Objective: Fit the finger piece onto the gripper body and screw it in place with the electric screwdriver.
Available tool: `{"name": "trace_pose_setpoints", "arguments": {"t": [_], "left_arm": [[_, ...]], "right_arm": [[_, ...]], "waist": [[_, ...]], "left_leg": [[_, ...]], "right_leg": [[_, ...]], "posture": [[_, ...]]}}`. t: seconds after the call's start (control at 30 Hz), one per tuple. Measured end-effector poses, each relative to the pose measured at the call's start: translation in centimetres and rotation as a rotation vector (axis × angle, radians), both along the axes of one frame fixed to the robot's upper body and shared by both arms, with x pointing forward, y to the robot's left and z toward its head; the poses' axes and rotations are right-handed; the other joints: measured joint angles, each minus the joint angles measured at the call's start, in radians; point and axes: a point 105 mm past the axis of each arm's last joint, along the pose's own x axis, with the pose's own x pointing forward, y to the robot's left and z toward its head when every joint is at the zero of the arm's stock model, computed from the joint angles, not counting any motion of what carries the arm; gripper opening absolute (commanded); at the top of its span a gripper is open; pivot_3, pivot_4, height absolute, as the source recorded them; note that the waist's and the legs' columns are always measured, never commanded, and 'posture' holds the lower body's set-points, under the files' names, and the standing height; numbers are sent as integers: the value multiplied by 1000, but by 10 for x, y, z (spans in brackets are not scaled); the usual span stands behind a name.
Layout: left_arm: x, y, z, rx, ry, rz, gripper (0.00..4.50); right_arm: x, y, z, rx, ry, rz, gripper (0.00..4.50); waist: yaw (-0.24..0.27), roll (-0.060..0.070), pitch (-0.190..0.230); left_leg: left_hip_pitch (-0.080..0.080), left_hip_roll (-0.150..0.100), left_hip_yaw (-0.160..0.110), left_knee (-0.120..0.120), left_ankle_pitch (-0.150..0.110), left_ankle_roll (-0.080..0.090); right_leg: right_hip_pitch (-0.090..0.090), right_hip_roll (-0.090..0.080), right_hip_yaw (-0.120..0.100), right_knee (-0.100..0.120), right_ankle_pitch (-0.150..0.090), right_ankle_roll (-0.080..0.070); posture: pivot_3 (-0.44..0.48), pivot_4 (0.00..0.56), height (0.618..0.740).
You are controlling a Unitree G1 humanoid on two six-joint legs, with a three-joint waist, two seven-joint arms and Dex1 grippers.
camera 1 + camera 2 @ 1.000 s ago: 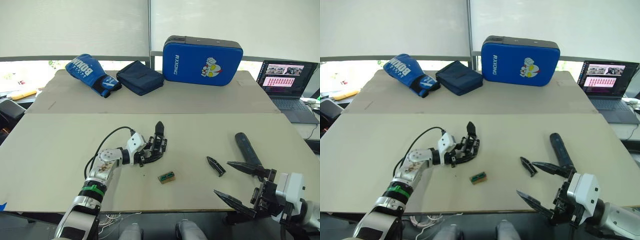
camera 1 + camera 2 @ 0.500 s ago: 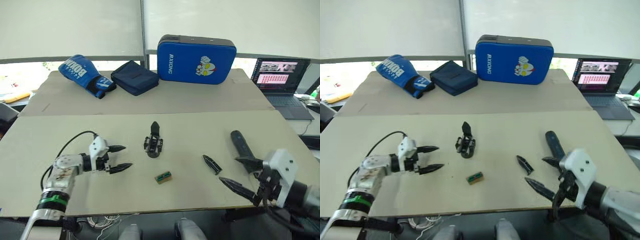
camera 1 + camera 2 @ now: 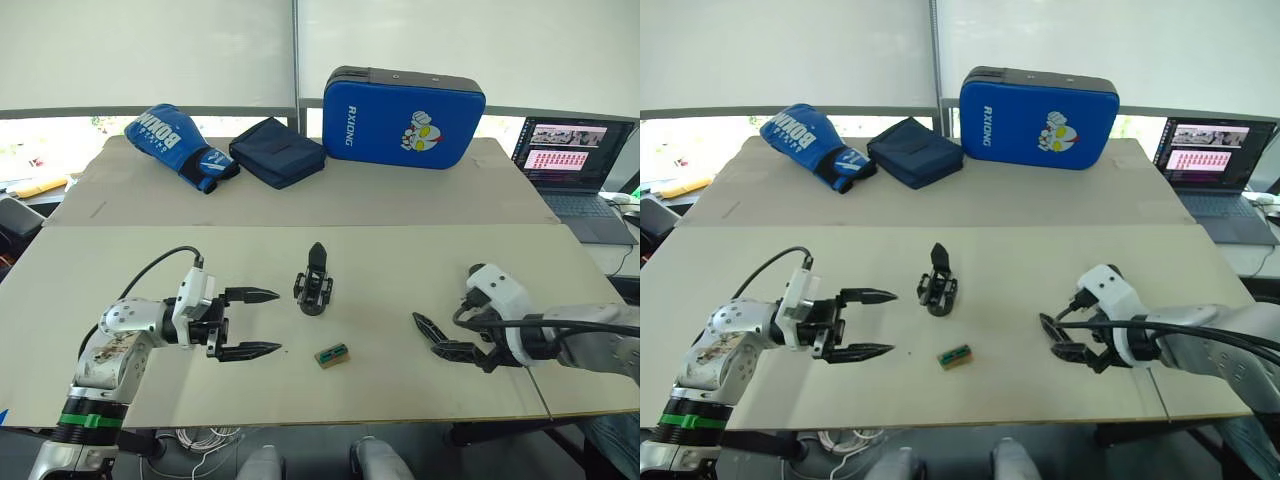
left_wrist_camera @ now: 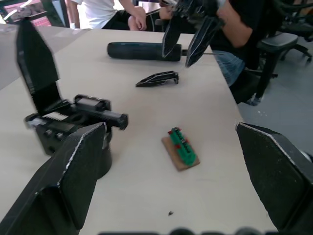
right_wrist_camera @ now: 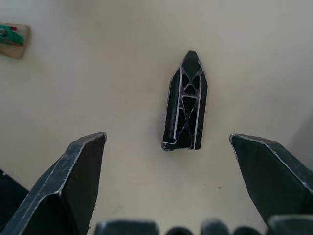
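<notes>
Barely started, I reckon: my right gripper (image 5: 176, 196) hangs spread wide over the finger piece (image 5: 186, 104) lying loose on the table (image 3: 400, 215), gripper body (image 3: 314, 286) well apart, left gripper (image 3: 252, 322) agape, nothing fitted.

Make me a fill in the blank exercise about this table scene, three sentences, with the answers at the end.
1. The right hand hovers open over the ______, which lies flat on the table.
2. The gripper body stands between the two hands with its one finger pointing ______.
3. The small green-and-tan block lies nearer the ______ hand.

Missing words: finger piece; up; left
</notes>
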Motion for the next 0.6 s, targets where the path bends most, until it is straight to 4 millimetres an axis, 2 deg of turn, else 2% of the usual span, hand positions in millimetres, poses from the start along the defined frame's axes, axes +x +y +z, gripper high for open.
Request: {"name": "trace_pose_setpoints", "arguments": {"t": [0.23, 0.33, 0.53, 0.6], "left_arm": [[-8, -6, -1, -13, 10, -12, 4484], [-7, -6, -1, -15, 8, -9, 4500], [-5, -6, 1, -17, -2, 5, 4500], [-5, -6, 1, -18, -7, 7, 4500]], "right_arm": [[12, 5, -18, -19, 70, -12, 4500], [15, 2, -23, -31, 90, -21, 3692], [15, 0, -25, -50, 94, -11, 1585], [17, 1, -26, -53, 86, -12, 1086]], "waist": [[1, 1, 0], [3, 1, 0], [1, 1, 0], [1, 1, 0]], "left_leg": [[0, 0, 0, 0, 0, 0], [0, 0, 0, 1, 0, 0], [0, 0, 0, 0, 0, 0], [0, 0, 0, 0, 0, 0]], "right_leg": [[0, 0, 0, 0, 0, 0], [0, 0, 0, 0, 0, 0], [0, 0, 0, 0, 0, 0], [0, 0, 0, 0, 0, 0]], "posture": [[0, 150, 740], [0, 150, 740], [0, 150, 740], [0, 150, 740]]}}
